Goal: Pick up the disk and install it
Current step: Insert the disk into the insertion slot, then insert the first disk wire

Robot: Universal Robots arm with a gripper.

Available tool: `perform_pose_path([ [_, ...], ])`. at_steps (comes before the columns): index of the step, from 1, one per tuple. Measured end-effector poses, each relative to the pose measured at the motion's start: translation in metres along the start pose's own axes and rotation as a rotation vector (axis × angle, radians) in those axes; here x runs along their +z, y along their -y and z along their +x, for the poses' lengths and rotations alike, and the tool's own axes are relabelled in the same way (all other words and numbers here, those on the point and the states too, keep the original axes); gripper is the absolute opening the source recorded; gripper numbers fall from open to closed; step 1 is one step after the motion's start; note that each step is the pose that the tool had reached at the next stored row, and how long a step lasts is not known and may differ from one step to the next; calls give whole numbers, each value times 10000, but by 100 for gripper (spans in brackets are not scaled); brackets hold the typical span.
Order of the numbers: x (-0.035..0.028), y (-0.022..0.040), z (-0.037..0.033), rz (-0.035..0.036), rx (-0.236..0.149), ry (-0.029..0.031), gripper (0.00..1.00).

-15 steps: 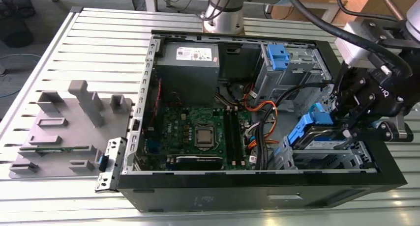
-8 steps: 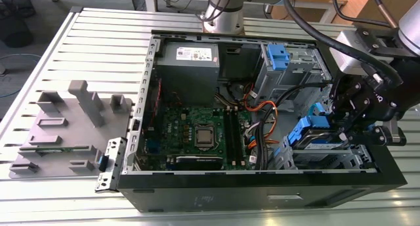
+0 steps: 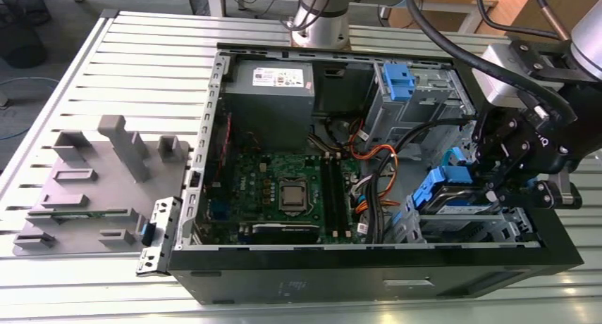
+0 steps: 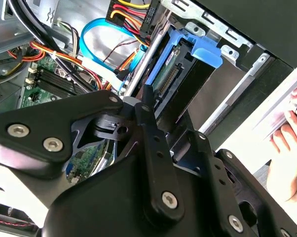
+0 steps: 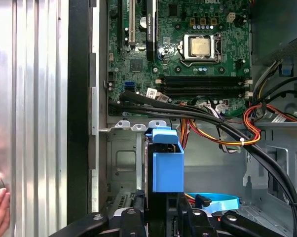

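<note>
Exterior view shows an open computer case lying on a slatted metal tabletop. The disk stands on edge in the drive bay, at the case's corner on the exterior view's right. In the first wrist view its blue bracket wraps the edge facing out of the case. The black gripper appears clenched on the disk, its 2 fingers pressed against the flat faces below the bracket. Judging from this, the disk is a stiff, dense metal slab, heavy for its size, smooth enough to slip, and easily harmed by knocks. The flat faces look like the sound hold. The plastic bracket would likely flex, and the connector edge, facing out of the case, is best left untouched.
</note>
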State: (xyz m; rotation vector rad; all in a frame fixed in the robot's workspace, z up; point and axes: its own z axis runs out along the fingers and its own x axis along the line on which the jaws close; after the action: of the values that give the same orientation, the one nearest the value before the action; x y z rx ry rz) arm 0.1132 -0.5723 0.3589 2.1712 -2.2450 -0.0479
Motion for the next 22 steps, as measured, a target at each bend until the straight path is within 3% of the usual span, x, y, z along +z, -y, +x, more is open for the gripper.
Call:
perform_pose_path([
  [3, 0, 0, 0, 1, 0, -1, 36],
  [6, 0, 0, 0, 0, 0, -1, 48],
  [9, 1, -1, 0, 1, 0, 0, 48],
  [15, 42, -37, 1, 221, -31, 28, 48],
  [22, 52, -37, -9, 241, -55, 29, 48],
])
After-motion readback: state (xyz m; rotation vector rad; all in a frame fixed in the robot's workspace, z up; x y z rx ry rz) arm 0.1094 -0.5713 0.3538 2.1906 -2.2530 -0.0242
